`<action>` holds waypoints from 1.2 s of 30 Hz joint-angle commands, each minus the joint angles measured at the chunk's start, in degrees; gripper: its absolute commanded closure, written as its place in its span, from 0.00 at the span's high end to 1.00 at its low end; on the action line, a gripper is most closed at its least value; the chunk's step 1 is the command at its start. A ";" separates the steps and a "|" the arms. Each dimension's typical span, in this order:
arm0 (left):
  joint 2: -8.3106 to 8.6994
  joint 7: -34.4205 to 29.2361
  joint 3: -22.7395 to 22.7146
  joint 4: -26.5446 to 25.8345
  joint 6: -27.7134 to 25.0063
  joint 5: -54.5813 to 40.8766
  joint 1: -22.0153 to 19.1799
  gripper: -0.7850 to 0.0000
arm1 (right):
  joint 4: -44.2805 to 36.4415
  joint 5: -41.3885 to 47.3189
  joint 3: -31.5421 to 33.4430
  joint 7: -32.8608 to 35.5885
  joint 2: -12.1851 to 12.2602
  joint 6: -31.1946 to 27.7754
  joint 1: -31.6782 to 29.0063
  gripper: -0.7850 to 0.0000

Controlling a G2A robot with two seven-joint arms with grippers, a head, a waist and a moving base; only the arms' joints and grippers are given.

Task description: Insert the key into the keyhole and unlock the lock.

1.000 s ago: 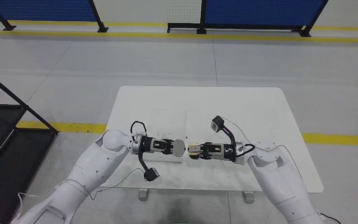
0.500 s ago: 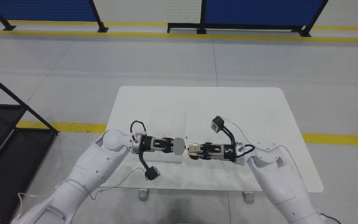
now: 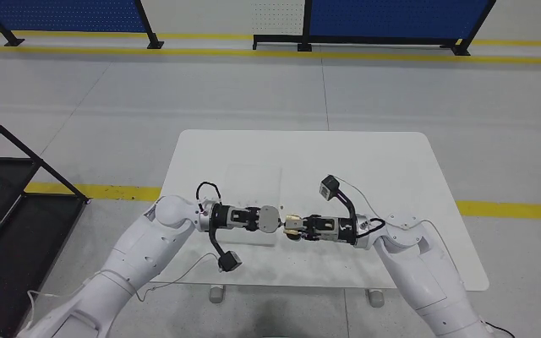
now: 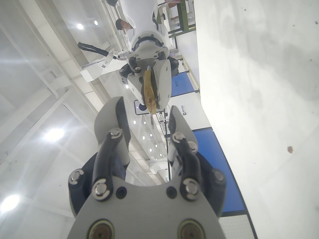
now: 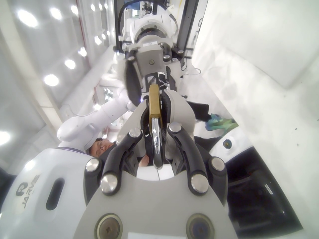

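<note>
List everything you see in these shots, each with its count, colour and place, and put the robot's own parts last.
padlock: one, brass with a silver shackle, held above the table's near half
key: one, silver, sticking out of the padlock's end toward the left gripper
table: one, white, under both arms
partition panels: two, blue, across the floor beyond the table
floor lines: three, yellow, two beyond the table, one passing under it
rack: one, black, beside the table on the robot's left
left gripper: one, grey, fingers open either side of the key
right gripper: one, grey, shut on the padlock
</note>
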 commanded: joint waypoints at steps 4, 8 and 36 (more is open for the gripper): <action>0.24 -0.15 -1.11 0.12 -1.28 -1.12 -0.08 1.00 | 0.08 -0.30 0.22 -1.01 0.14 -0.29 -0.04 0.00; 0.67 0.20 -2.09 0.21 -6.99 -1.33 -0.57 1.00 | -0.05 -1.01 0.30 -1.64 0.29 -0.48 -0.18 0.00; 0.63 -1.88 -2.74 5.29 -45.19 -19.51 -4.01 1.00 | 0.41 -0.04 0.66 -3.23 0.64 -1.74 -0.62 0.00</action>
